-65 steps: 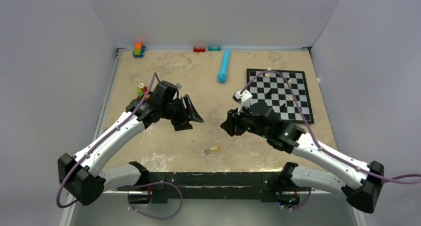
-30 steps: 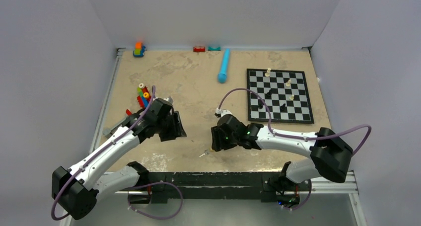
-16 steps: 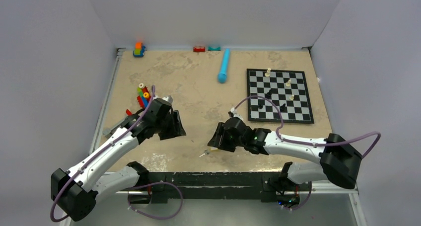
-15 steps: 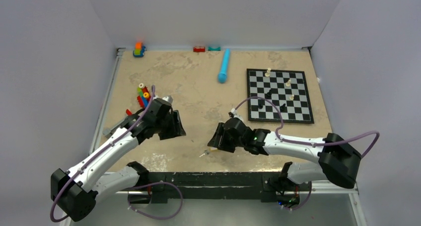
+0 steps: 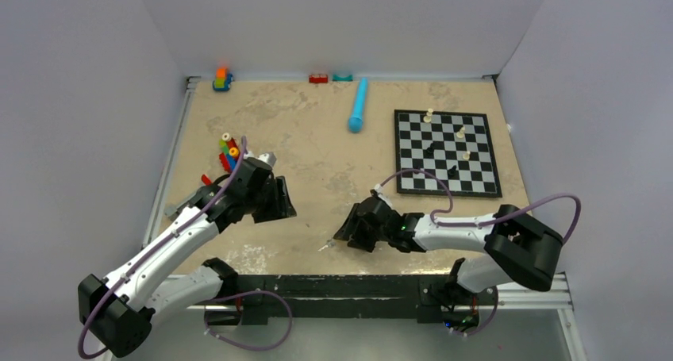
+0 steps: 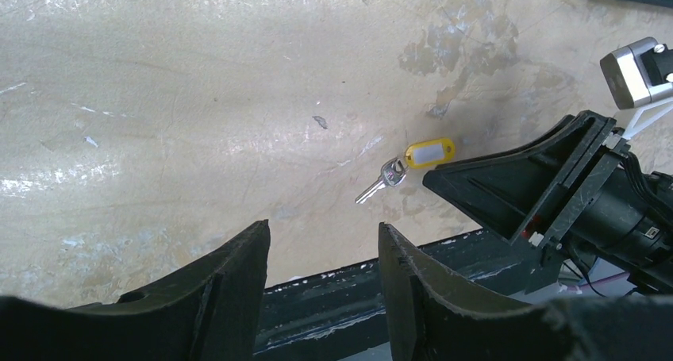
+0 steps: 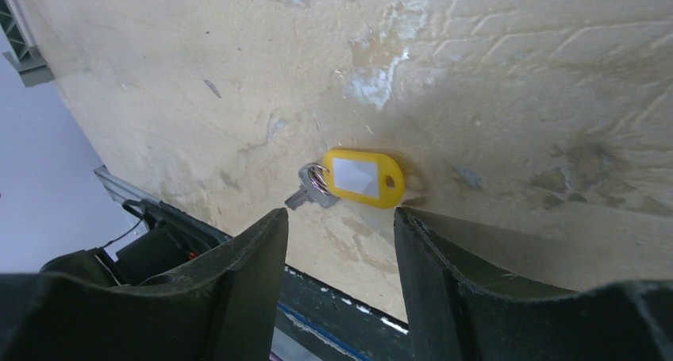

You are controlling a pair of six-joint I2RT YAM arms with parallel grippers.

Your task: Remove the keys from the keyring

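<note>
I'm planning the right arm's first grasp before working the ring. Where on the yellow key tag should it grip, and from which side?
Probably pinch the yellow tag across its two long edges, near the end away from the ring, coming straight down. It lies flat, so only those thin edges offer purchase, and this leaves the key free. The open right gripper hovers close by.

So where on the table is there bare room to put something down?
The widest bare patch lies mid-table, bordered by the bricks, the blue tube and the chessboard. The near edge is crowded: the right gripper hovers by the keys, the left gripper a little farther left, both open.
</note>
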